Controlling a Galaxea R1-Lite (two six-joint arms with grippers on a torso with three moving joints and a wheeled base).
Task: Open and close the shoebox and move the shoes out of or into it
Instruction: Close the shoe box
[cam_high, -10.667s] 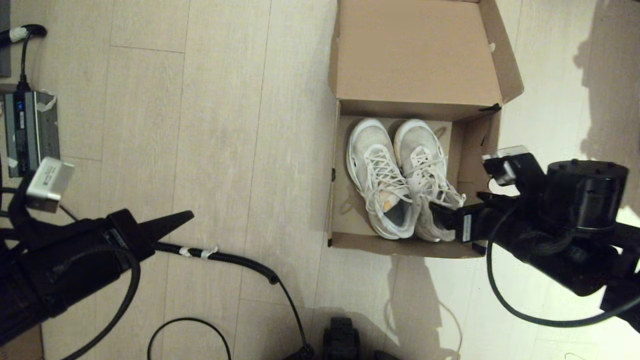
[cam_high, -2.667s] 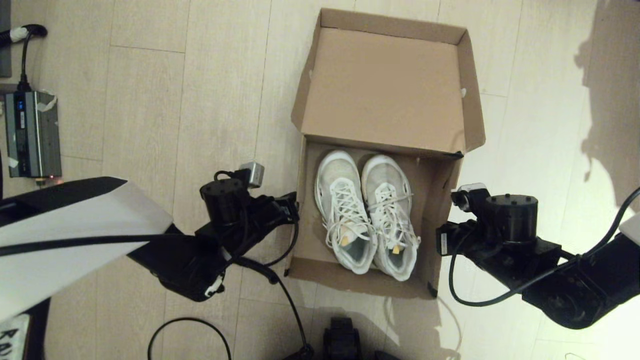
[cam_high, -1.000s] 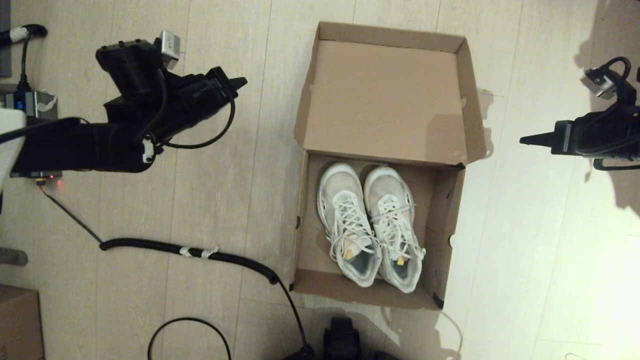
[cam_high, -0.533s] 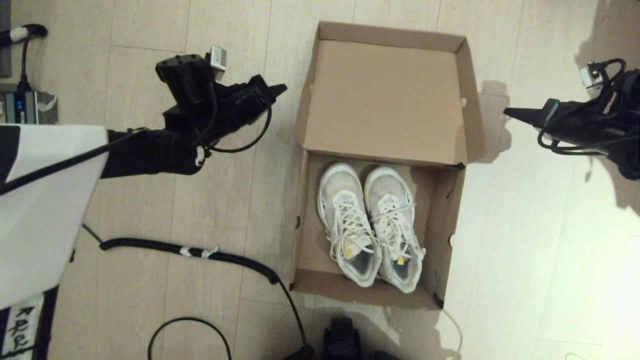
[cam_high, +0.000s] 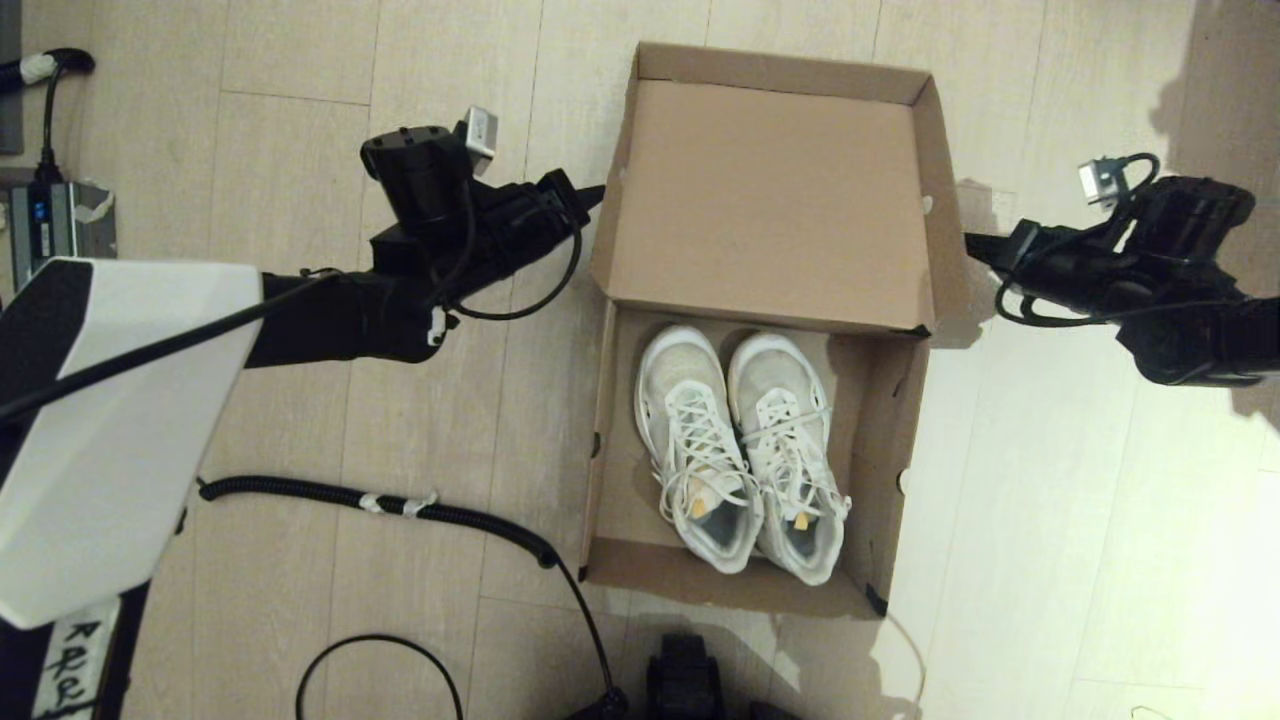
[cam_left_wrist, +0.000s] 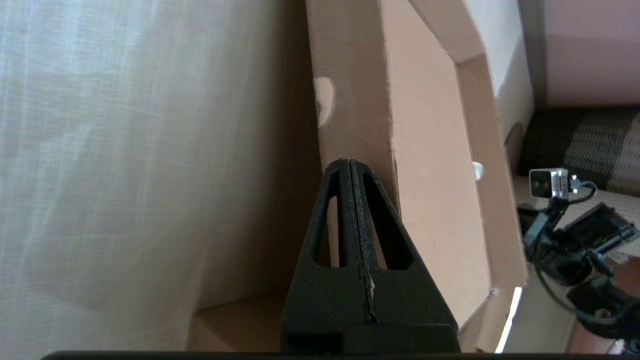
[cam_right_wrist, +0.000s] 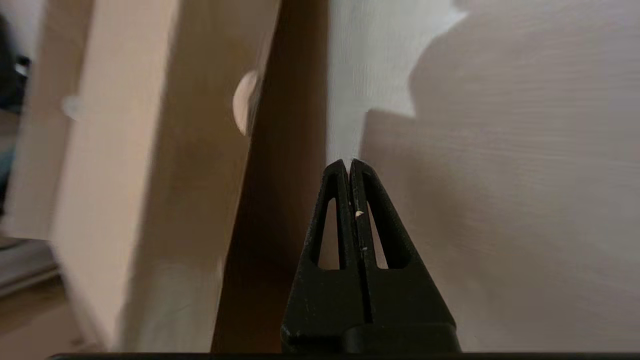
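While the shoebox (cam_high: 760, 330) sits open on a pale wood-plank floor (cam_high: 300, 200), two black robot arms reach toward its raised lid from opposite sides. Seen from above, the brown cardboard box lies in the middle of the scene, its hinged lid (cam_high: 770, 195) folded back on the far side with the plain inner face showing. Inside the box, the shoes (cam_high: 740, 450), a pair of white lace-up sneakers, lie side by side with toes pointing toward the lid and heels toward the robot.

On the robot's left, the left gripper (cam_high: 596, 192) has its fingers pressed together into a point, with the tip at the lid's left side flap; its wrist camera shows that tip (cam_left_wrist: 348, 162) right against the cardboard edge. On the robot's right, the right gripper (cam_high: 970, 243) also has its fingers pressed together, with nothing between them, and its tip (cam_right_wrist: 348, 162) is just beside the lid's right side flap.

A black ribbed cable (cam_high: 400, 505) curves across the floor to the left of the box.
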